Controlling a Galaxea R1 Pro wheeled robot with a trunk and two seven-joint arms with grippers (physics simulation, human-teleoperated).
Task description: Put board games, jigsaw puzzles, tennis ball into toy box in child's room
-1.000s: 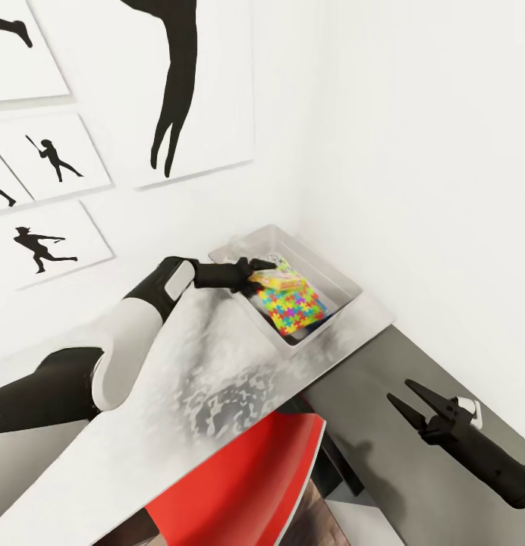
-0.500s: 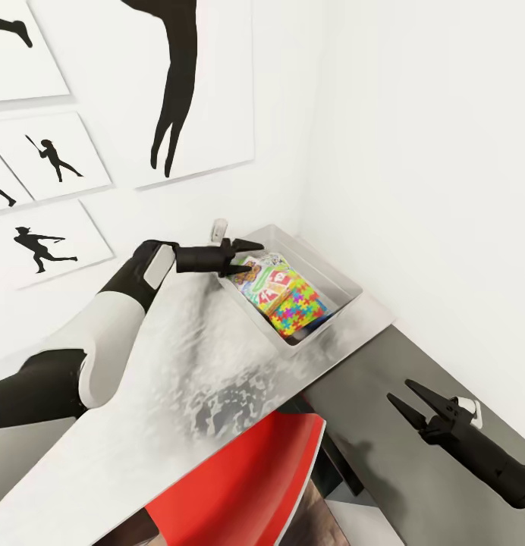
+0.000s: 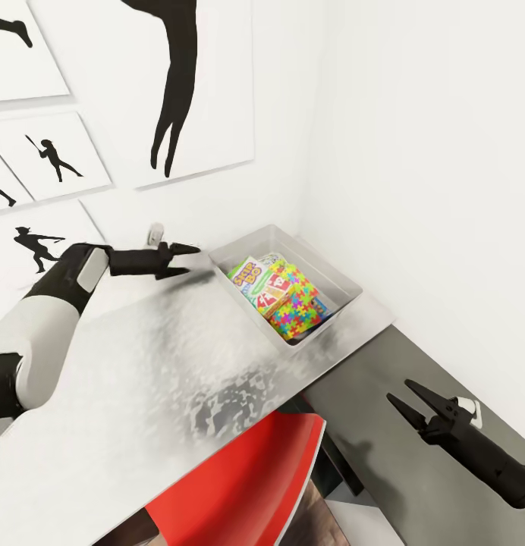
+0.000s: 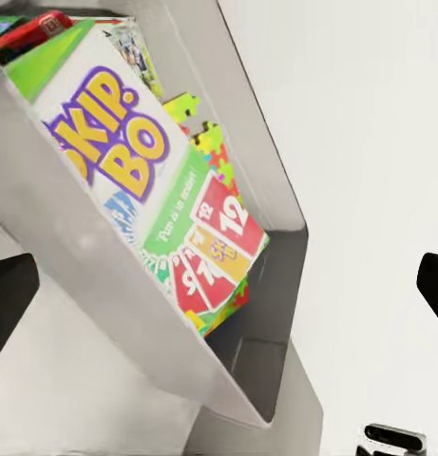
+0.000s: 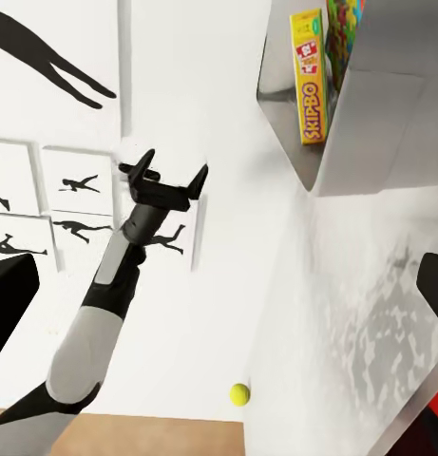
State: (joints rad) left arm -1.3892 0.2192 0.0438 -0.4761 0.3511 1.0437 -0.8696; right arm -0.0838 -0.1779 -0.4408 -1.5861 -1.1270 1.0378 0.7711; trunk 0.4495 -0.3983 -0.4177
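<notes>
Since the SKIP-BO board game (image 3: 251,274) lies in the toy box (image 3: 334,277), propped on the jigsaw puzzles (image 3: 299,311), what looks to be in hand is getting your left pincer (image 3: 193,259) clear and going for the next toy. Its jaws are spread and hold nothing, and it hovers above the desk (image 3: 179,356) just outside the box's near-left rim. In the head view the box sits at about 3 o'clock from the fingertips and the game at about 4 o'clock. Keep the jaws apart and the wrist above the rim as you move, so that a fingertip does not catch the sloping wall and shove the bin. Your right pincer (image 3: 399,389) is likewise spread and empty, low beyond the desk's end, at about 5 o'clock from the box. The tennis ball (image 5: 239,393) shows small in the right wrist view, well apart from the box; I cannot tell what it rests on. Approach it from above, since it will likely roll if nudged.
</notes>
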